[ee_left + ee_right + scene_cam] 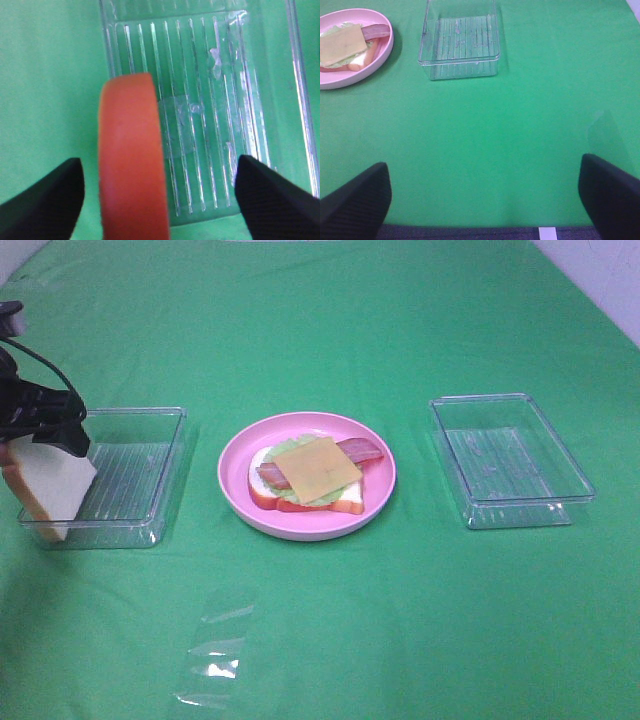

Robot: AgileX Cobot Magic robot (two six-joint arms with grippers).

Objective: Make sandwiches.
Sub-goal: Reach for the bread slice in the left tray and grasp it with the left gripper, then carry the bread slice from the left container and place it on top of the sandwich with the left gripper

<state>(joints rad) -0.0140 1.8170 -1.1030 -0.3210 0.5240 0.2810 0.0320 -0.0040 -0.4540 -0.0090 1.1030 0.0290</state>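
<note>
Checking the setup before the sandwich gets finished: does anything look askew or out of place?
Yes. A bread slice stands on edge, leaning at the left tray's outer wall between the left gripper's open jaws, not lying flat. The cheese on the plate's stack sits rotated.

Tabletop (pixel 400 620) green. Plate (pixel 238 455) pink; cheese slice (pixel 312 467) yellow, bacon strip (pixel 362 449) reddish-brown. Bread slice (pixel 55 485) white, crust orange; trays (pixel 512 458) clear, ribbed.
</note>
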